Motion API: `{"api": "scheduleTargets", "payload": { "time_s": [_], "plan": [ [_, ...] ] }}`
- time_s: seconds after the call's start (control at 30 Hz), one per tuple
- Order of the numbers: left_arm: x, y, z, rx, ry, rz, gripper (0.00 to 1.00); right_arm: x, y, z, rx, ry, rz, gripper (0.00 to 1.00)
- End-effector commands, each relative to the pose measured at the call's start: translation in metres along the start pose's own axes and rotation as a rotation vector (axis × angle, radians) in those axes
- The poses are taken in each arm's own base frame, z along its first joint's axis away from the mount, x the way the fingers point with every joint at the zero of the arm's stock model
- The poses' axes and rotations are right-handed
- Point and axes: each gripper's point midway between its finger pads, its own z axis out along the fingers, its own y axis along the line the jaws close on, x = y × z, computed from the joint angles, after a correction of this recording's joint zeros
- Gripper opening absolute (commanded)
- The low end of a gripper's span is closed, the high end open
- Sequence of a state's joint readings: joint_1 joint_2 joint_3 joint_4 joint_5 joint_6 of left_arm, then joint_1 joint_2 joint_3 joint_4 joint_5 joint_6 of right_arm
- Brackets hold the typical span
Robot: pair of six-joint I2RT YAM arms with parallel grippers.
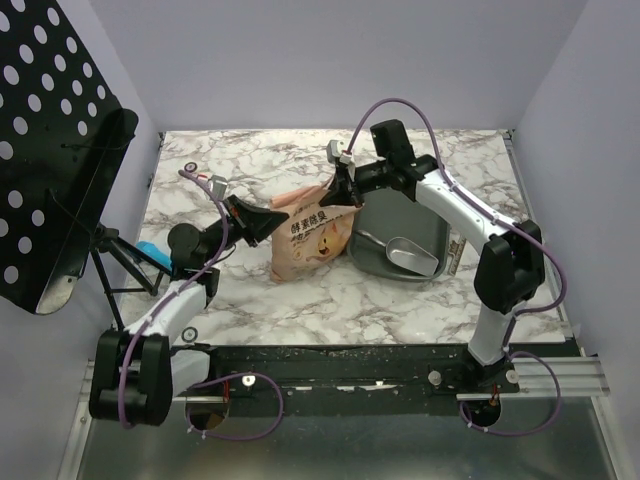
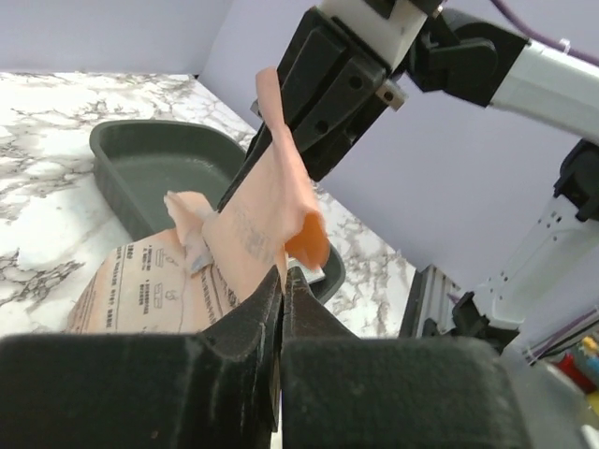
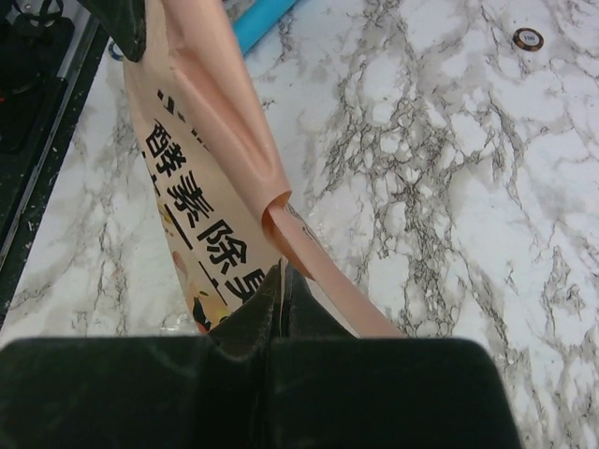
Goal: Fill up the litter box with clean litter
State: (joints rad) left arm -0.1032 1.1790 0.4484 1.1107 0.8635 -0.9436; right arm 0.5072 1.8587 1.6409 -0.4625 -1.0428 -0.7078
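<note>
— So, where is the litter box [image 1: 385,225]?

— On the marble desk [image 1: 300,310], right of centre, flat on its base under the right arm [image 1: 470,215]. A small grey scoop [image 1: 412,256] lies inside it, toward the near right corner.

— And the bag?

— The orange-tan printed bag [image 1: 310,240] stands on the desk just left of the box. From above its right edge sits against the box's left wall, though I cannot tell whether they touch. The left wrist view has the box [image 2: 159,164] behind the bag [image 2: 187,281].

— What are the jaws doing?

— Both pairs are clamped on the bag's top. The left jaws are pressed together on the upper left corner, with the film pinched flat between them. The right jaws are closed on the upper right corner, and in the right wrist view a fold of the bag [image 3: 201,187] comes out of the shut tips.

— So the bag hangs between them?

— Its top edge runs from one pair to the other, while the bottom rests on the desk. The printed face with the cat picture is turned toward the arm bases.

— Anything else nearby?

— A blue object [image 1: 150,252] sits at the desk's left edge, beside the left arm [image 1: 170,310].
</note>
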Motion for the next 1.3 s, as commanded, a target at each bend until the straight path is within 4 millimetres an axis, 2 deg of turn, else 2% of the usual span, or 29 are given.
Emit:
{"api": "scheduleTargets", "payload": {
  "time_s": [0.0,0.07,0.2,0.33,0.53,0.6,0.83,1.03,1.27],
  "plan": [
    [-0.047,-0.012,-0.002,-0.124,-0.120,0.300,0.11,-0.017,0.001,-0.007,0.068,-0.004,-0.026,0.00],
    [-0.050,-0.010,-0.008,-0.183,-0.120,0.320,0.17,-0.019,0.000,-0.009,0.092,0.005,-0.025,0.00],
    [-0.043,-0.003,-0.021,-0.287,-0.080,0.308,0.39,-0.026,-0.001,-0.017,0.157,0.011,-0.031,0.00],
    [-0.038,-0.003,-0.037,-0.381,-0.040,0.359,0.53,-0.037,-0.001,-0.023,0.231,0.033,-0.055,0.00],
    [-0.045,-0.001,-0.054,-0.527,0.087,0.488,0.58,-0.057,0.009,-0.023,0.310,0.085,-0.102,0.00],
    [-0.047,-0.002,-0.054,-0.551,0.116,0.525,0.59,-0.060,0.011,-0.022,0.326,0.104,-0.101,0.00],
    [-0.034,-0.019,-0.034,-0.443,0.253,0.662,0.64,-0.078,0.027,-0.005,0.355,0.141,-0.102,0.00],
    [-0.021,-0.020,-0.031,-0.410,0.356,0.743,0.67,-0.097,0.039,0.001,0.350,0.120,-0.113,0.00],
    [0.004,-0.018,-0.019,-0.320,0.466,0.752,0.70,-0.093,0.054,0.008,0.290,0.133,-0.119,0.00]
  ]
}}
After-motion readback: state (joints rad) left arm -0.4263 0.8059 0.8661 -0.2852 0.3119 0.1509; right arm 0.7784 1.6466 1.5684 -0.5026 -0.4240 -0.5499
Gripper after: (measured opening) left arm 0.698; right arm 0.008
